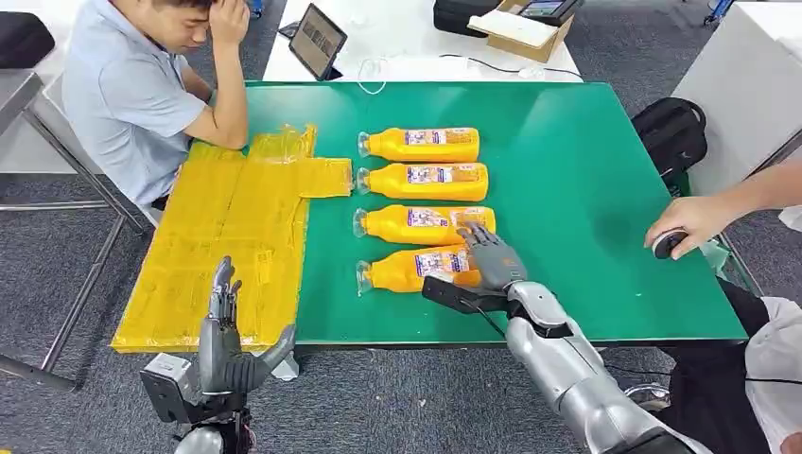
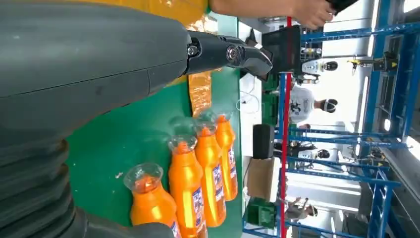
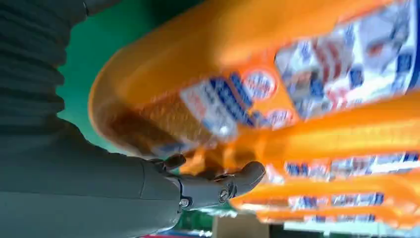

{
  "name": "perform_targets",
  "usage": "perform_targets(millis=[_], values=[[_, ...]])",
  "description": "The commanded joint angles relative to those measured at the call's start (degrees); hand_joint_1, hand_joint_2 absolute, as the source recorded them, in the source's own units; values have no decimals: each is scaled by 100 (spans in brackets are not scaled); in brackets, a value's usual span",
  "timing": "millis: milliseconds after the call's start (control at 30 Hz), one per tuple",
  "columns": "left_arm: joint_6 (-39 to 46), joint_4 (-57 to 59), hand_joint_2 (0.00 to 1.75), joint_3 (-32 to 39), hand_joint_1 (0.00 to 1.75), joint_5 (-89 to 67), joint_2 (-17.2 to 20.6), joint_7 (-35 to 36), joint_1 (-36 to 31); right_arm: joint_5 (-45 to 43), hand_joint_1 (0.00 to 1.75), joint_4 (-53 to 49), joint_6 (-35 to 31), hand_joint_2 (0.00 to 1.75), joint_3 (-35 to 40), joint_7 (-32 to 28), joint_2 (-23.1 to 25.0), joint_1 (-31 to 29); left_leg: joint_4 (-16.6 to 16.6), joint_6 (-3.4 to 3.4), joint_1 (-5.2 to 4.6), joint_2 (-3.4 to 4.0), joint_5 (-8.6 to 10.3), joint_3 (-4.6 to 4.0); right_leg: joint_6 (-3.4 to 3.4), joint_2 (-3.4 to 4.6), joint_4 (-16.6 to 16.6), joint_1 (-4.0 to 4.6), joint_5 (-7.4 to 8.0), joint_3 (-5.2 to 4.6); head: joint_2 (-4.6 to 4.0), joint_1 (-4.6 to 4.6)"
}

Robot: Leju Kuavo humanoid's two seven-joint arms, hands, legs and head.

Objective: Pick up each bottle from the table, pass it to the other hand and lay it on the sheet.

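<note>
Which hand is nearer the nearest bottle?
Right. The right hand lies over the label end of the nearest bottle, fingers reaching past it. The left hand is raised off the table's near edge, over the yellow sheet, fingers apart.

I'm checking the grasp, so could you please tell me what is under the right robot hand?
The right robot hand lies over the base end of the nearest bottle on the green table. Its fingers cover part of the label, and they have not closed.

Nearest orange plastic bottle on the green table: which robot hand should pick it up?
Right. The right robot hand already lies over the nearest orange plastic bottle. The left robot hand is open at the yellow sheet, placed to receive it.
</note>
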Motion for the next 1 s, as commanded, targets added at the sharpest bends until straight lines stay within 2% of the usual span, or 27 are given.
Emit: perform_targets(millis=[33,367,400,433,500,667,767,1000], values=[[11,336,175,-189,0,-15,192,56,-176,-80,0,896,186,175,324,-91,125,-417,-5,-7,4,9,-7,20,-10,9,-5,4,-4,16,0,0],[24,323,175,-258,0,-26,241,68,-210,-122,0,1326,496,175,519,-151,91,-712,-2,-9,6,8,-10,30,-16,8,-2,7,-8,25,0,0],[26,334,175,-271,0,-26,245,68,-225,-144,94,1421,591,175,586,-244,88,-759,-4,-7,3,8,-6,23,-11,8,-4,4,-4,19,0,2],[36,352,175,-281,0,-25,246,70,-238,-168,140,1482,645,175,624,-299,92,-776,-4,-6,3,7,-5,21,-10,7,-4,3,-4,18,0,0],[59,375,175,-284,0,-23,246,73,-240,-192,162,1555,674,175,684,-352,126,-768,-3,-8,5,4,-8,31,-13,5,-4,6,-7,28,0,2],[96,383,175,-290,0,-16,251,70,-274,-243,161,1673,754,175,783,-430,173,-741,-9,-10,9,2,-8,51,-16,4,-11,10,-7,45,0,2],[103,362,175,-308,0,-9,262,71,-297,-321,154,1709,769,175,811,-501,201,-712,-8,-10,10,-2,-6,55,-16,0,-11,11,-6,49,0,0],[115,390,175,-318,0,6,272,75,-302,-436,154,1689,685,175,825,-602,216,-623,-10,-8,9,-1,-6,67,-13,1,-13,9,-6,60,0,2]])
